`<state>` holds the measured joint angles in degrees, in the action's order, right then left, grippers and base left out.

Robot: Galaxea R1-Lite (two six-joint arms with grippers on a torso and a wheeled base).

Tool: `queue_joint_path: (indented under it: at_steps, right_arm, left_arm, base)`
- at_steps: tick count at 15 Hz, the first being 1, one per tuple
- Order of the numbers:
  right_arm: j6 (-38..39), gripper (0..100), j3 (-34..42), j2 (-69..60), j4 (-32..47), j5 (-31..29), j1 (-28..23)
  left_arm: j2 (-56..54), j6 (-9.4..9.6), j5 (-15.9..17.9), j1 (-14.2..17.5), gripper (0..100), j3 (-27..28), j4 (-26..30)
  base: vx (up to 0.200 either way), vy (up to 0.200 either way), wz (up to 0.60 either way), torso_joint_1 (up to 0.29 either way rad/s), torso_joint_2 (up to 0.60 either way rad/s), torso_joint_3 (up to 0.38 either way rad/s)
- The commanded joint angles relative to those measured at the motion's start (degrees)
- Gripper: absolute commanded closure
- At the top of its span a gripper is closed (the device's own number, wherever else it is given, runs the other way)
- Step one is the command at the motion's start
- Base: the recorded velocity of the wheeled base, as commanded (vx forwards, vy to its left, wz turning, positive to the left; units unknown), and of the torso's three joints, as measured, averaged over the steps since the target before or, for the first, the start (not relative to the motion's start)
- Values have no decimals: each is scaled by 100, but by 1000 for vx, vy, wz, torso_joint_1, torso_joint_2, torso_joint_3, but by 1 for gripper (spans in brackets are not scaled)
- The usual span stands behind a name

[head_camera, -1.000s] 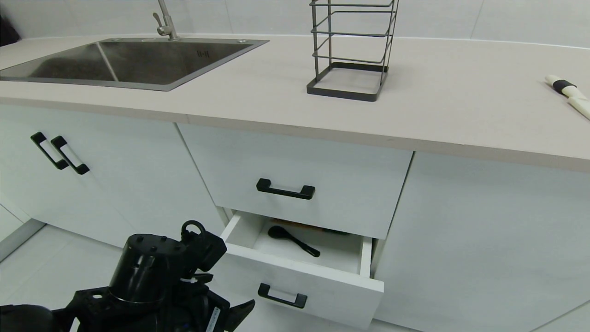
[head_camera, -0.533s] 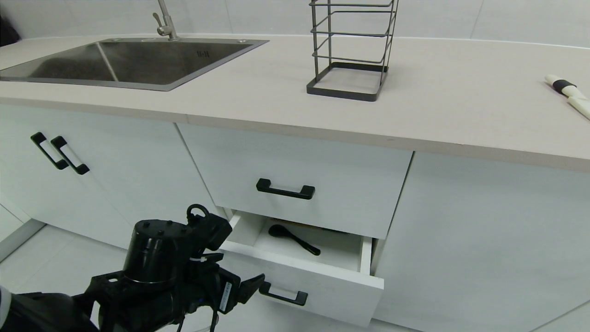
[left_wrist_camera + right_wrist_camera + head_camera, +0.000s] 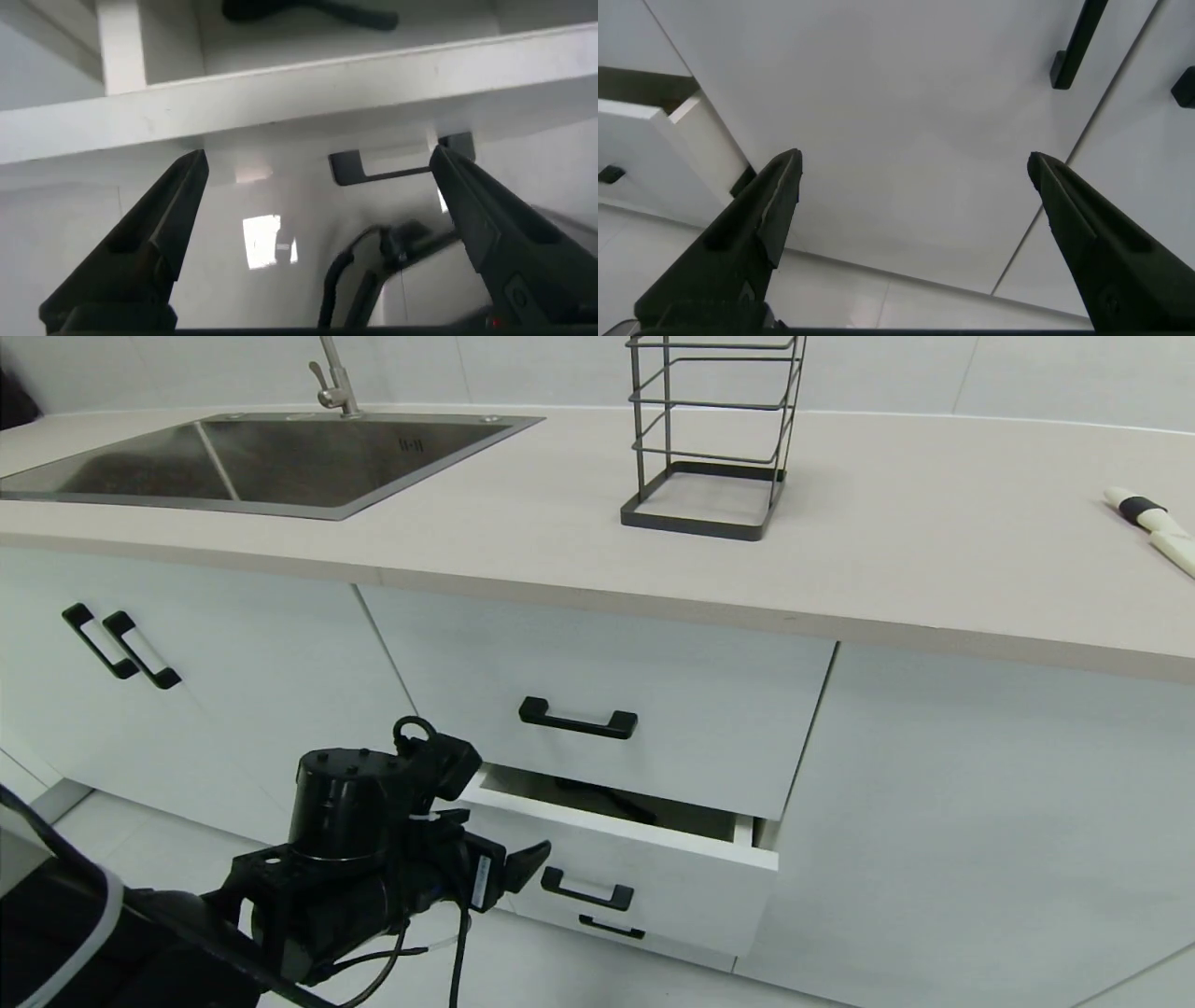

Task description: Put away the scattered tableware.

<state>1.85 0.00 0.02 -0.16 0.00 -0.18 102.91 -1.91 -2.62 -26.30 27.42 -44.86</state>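
While its fingers stand wide apart, the left pincer (image 3: 318, 157) sits just before the part-open lower drawer (image 3: 280, 89), near its handle (image 3: 392, 168); the black spoon (image 3: 308, 9) lies inside, just beyond. The right pincer (image 3: 915, 157), likewise spread, faces a white cabinet door (image 3: 906, 103).

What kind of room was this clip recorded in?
A kitchen, most likely. A steel sink with a faucet is set into a long countertop. The white cabinets below include a partly open drawer holding a black utensil.
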Motion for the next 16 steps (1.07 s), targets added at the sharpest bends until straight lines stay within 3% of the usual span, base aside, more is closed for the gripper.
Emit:
queue_joint_path:
  at_steps: [1, 5, 16]
  right_arm:
    - [-1, 0, 0, -2, -2, 0, 1]
    - [-1, 0, 0, -2, -2, 0, 1]
    - [-1, 0, 0, -2, -2, 0, 1]
  left_arm:
    - [291, 7, 16, 133, 0, 62, -295]
    - [563, 24, 130, 186, 0, 62, -1121]
    - [387, 51, 236, 274, 0, 27, -1253]
  base:
    - [0, 0, 0, 0, 0, 0]
    - [0, 0, 0, 0, 0, 0]
    - [0, 0, 0, 0, 0, 0]
